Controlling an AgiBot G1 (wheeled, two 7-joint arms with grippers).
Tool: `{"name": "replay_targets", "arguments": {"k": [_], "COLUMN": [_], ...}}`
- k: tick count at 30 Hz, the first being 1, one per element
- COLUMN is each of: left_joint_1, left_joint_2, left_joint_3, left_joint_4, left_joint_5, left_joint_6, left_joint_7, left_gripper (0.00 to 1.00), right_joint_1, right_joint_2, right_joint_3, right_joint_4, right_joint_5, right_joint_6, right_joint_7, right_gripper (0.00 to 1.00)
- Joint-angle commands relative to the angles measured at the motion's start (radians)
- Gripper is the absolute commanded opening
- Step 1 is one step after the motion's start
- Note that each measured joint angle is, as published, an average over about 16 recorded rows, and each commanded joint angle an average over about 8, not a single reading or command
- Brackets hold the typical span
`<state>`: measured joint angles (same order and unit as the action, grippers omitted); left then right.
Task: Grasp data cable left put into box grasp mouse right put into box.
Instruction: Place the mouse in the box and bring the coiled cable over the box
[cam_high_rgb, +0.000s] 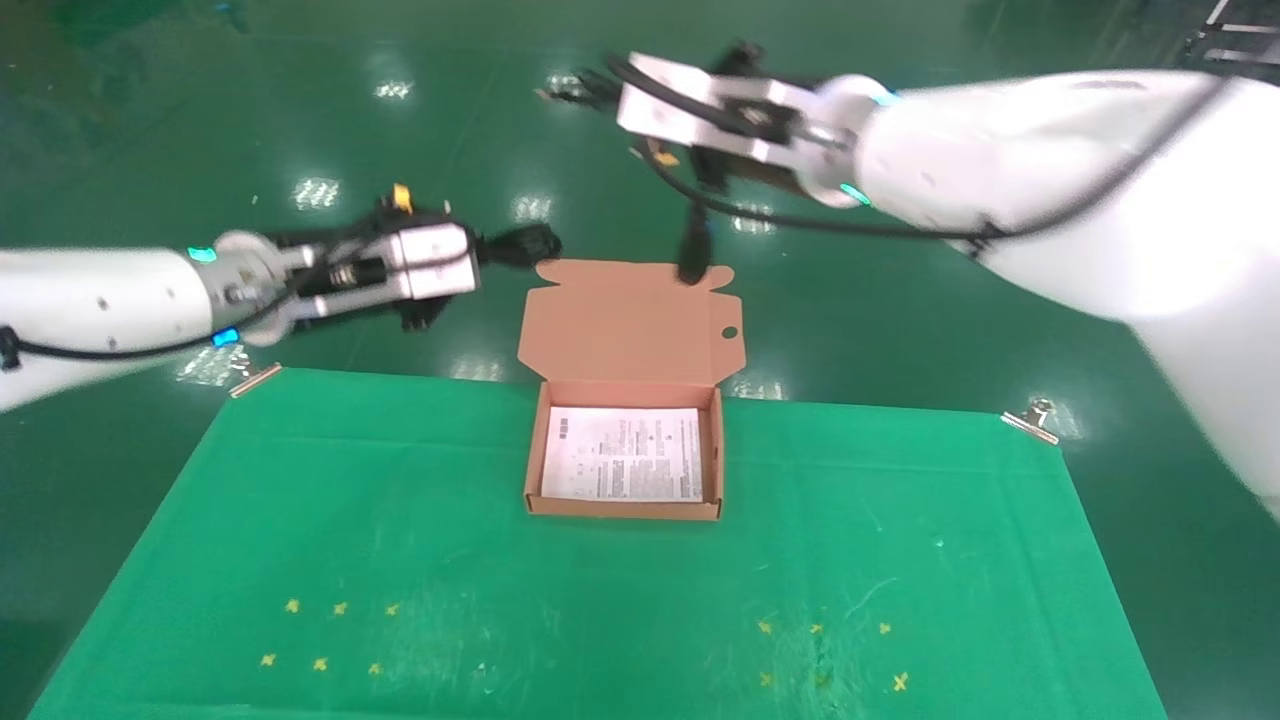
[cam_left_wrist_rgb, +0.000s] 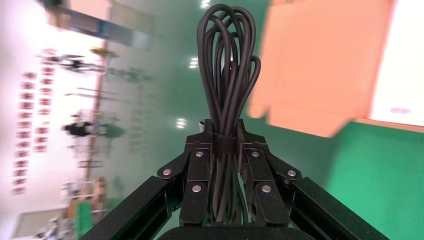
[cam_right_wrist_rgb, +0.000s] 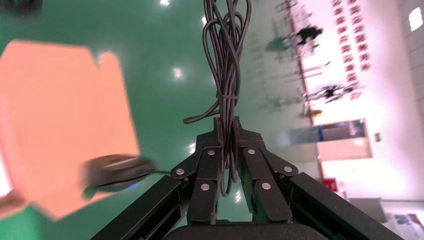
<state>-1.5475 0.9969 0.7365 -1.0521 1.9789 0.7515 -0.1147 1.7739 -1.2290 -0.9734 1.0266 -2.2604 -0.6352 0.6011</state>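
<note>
The box (cam_high_rgb: 625, 512) stands open at the far middle of the green cloth, white printed sheet inside, its lid (cam_high_rgb: 630, 320) tilted back. My left gripper (cam_high_rgb: 492, 247) hovers left of the lid, beyond the cloth's far edge. It is shut on the data cable (cam_high_rgb: 528, 243), whose black loops stick out past the fingertips in the left wrist view (cam_left_wrist_rgb: 226, 75). My right gripper (cam_high_rgb: 598, 88) is high behind the box, shut on the mouse's bundled cord (cam_right_wrist_rgb: 226, 65). The mouse (cam_high_rgb: 692, 245) dangles from that cord in front of the lid's top edge and also shows in the right wrist view (cam_right_wrist_rgb: 117, 171).
The green cloth (cam_high_rgb: 400, 520) covers the table and is held by metal clips at the far corners (cam_high_rgb: 255, 378) (cam_high_rgb: 1033, 418). Small yellow crosses (cam_high_rgb: 330, 635) (cam_high_rgb: 825, 655) mark its near left and near right. Green floor lies beyond the table.
</note>
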Motion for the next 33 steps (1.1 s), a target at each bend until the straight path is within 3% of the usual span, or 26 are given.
{"name": "replay_targets", "arguments": {"k": [1,12,23,33], "left_joint_1": [-0.005,-0.009,0.015,0.009], "left_joint_2": [0.007,0.003,-0.065,-0.086], "left_joint_3": [-0.002,-0.001,0.008,0.012], "left_joint_4": [-0.024,-0.041,-0.045,-0.043], "left_joint_5": [0.029,0.103,0.202,0.257], "left_joint_6": [-0.026,-0.040,0.007,0.079], "left_joint_7": [-0.020,-0.069,-0.136,-0.212], "left_gripper": [0.00,0.00,0.00,0.00], "right_joint_1": [0.024,0.058,-0.012,-0.091], "right_joint_2": [-0.045,-0.109,-0.119,-0.135], "right_joint_3": [-0.002,-0.018,-0.073,-0.170], "right_joint_4": [-0.066,-0.159,-0.190,-0.219], "right_joint_5": [0.029,0.141,0.172,0.277], "right_joint_6": [0.045,0.097,0.115,0.155], "right_joint_7": [-0.045,-0.147,-0.148,-0.155], "right_gripper": [0.00,0.00,0.00,0.00]}}
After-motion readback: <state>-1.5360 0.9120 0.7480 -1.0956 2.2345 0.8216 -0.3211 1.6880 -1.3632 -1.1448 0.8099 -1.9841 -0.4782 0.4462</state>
